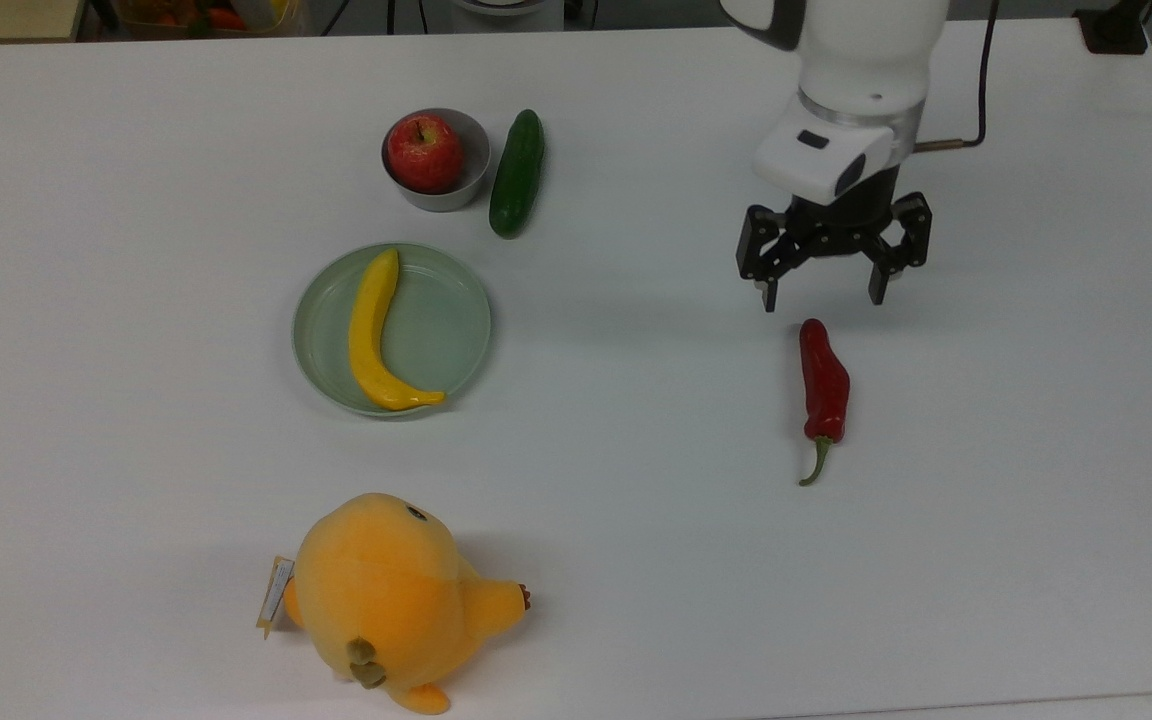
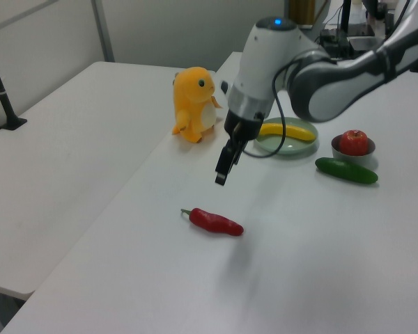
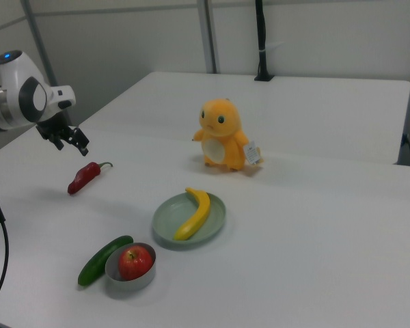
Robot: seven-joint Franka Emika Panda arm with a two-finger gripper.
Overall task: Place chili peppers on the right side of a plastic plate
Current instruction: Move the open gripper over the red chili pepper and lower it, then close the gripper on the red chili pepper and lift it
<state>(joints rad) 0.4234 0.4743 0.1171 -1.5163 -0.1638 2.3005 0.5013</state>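
Top view looks straight down on the plastic plate (image 1: 456, 300). Left and right views sit lower on roughly opposite sides, probably facing each other, both catching that plate (image 2: 265, 145) (image 3: 165, 227) mid-table.

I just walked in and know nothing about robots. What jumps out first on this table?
The white robot arm, its black gripper open above the table just beyond the red chili pepper's blunt tip. Then the orange plush toy near the top view's bottom edge, and a yellow banana lying on the pale green plate.
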